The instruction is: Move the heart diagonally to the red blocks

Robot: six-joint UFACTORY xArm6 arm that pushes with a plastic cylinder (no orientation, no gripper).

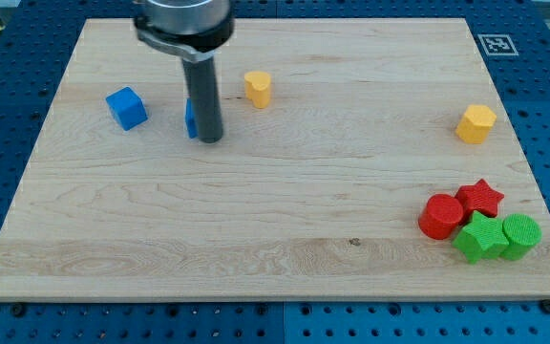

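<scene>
A yellow heart block (257,88) sits near the view's top, a little left of centre. My tip (211,139) rests on the board to the heart's lower left, apart from it. A blue block (191,119) is mostly hidden behind the rod, touching its left side; its shape cannot be made out. A red cylinder (439,215) and a red star (481,198) lie together at the view's lower right.
A blue cube (126,107) sits at the upper left. A yellow hexagon block (475,123) is at the right. A green star (479,238) and a green cylinder (520,235) touch the red blocks from below. The wooden board (256,239) ends close beneath them.
</scene>
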